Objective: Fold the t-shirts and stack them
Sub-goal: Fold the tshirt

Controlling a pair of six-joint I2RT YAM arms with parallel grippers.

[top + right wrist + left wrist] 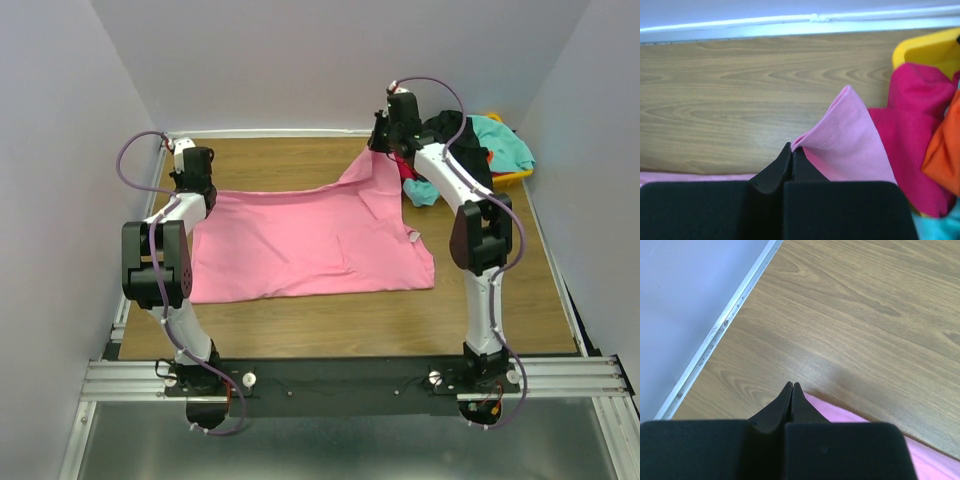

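While both arms reach toward the far edge of the bench (330, 320), the pink t-shirt (310, 245) lies spread across the bench's middle. Its near hem is flat and its far-right corner is drawn up into a peak. The right gripper (791, 147) has its jaws pressed fully together on that peak, just beside the stitched hem, with the cloth hanging away from the fingertips in a taut fold. The left gripper (791, 386) is likewise fully closed, low over the wood near the far-left corner of the bench. The shirt's far-left corner runs in under its fingers and appears pinched there, though the contact itself is hidden. The remaining t-shirts, black (455, 135), teal (505, 140), magenta (910, 115) and orange-red (945, 150), are heaped in and over the yellow bin (512, 178) at the far-right corner. The pink garment is judged light, limp and without stiffness, so it will sag between two holds and drag on the wood. Corners and doubled seams give the firmest purchase, and a matched pair of far-edge corners suits carrying that edge over toward the near hem.
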